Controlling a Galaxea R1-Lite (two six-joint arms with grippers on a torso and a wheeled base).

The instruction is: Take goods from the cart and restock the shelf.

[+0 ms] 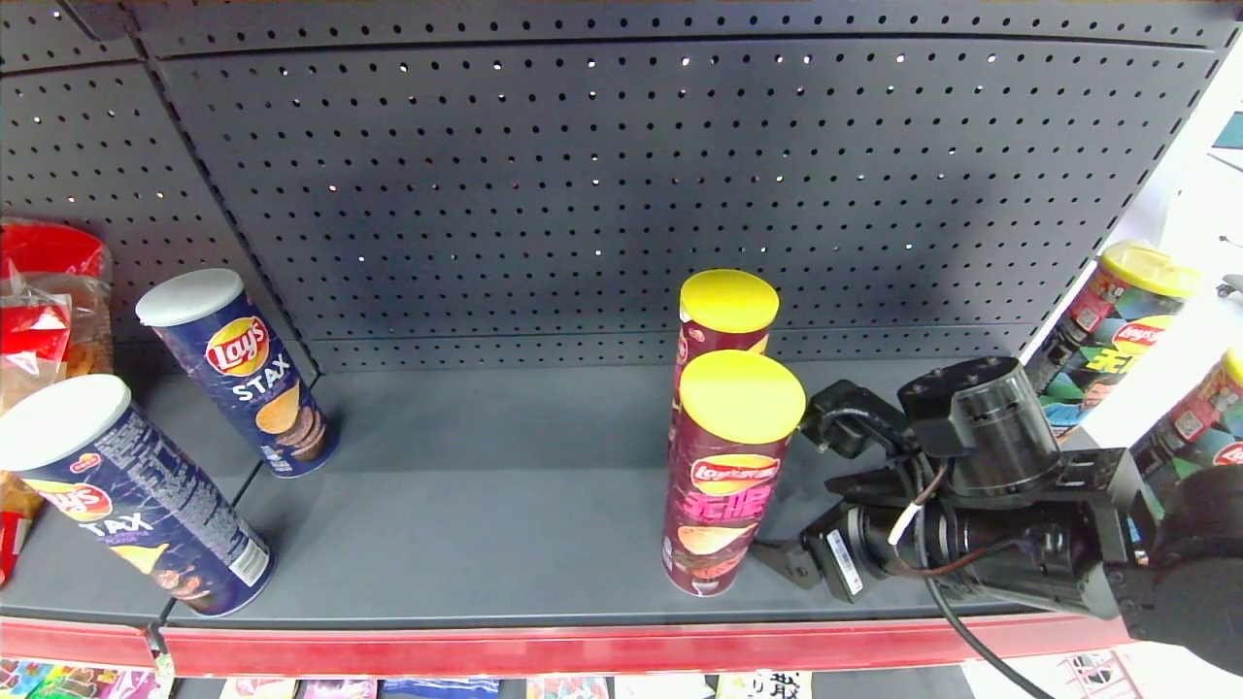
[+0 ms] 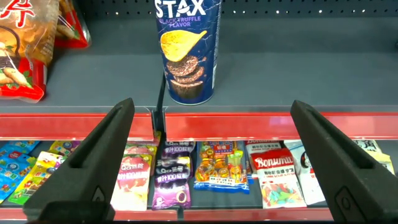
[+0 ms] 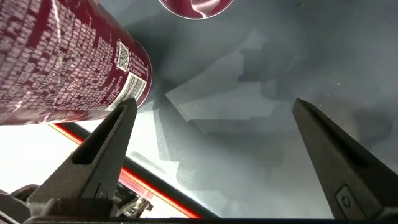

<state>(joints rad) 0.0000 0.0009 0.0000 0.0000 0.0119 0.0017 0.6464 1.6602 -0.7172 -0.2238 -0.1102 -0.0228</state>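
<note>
- Your right pincer is spread wide, low on the shelf, holding nothing.
- The purple chip can stands upright just beside one fingertip, outside the gap; a second purple can stands right behind it.
- Your left pincer is spread too, empty; a blue can stands on the shelf beyond it.

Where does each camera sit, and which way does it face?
Head view: on the robot's head, looking down at the shelf; the open right end effector shows beside the front maroon can.
Left wrist view: on the left wrist, facing the shelf's red front edge and a blue can, framed by the open left end effector.
Right wrist view: on the right wrist, facing the shelf floor between its fingers.
Shared: head and right wrist views both show that can.
</note>
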